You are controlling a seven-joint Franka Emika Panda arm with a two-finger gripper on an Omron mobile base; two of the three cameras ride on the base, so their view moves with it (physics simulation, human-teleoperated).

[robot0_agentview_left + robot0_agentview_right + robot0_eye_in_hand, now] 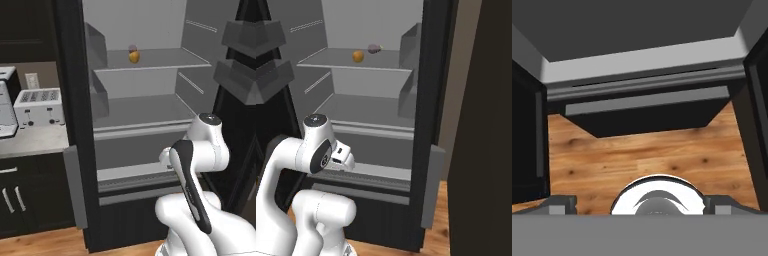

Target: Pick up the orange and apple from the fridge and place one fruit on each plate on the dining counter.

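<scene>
The orange [358,56], a smooth bright ball, sits on the upper shelf [381,62] of the open fridge [75,125], well above the tool, just beside a dull purple ball [374,48]. Bare grey shelves below leave open room. Whether the tool is released or clenched, I cannot tell.

both base cams sit close behind the arm, facing the open fridge [150,100]; hand cam looks down at the floor [647,155]
</scene>
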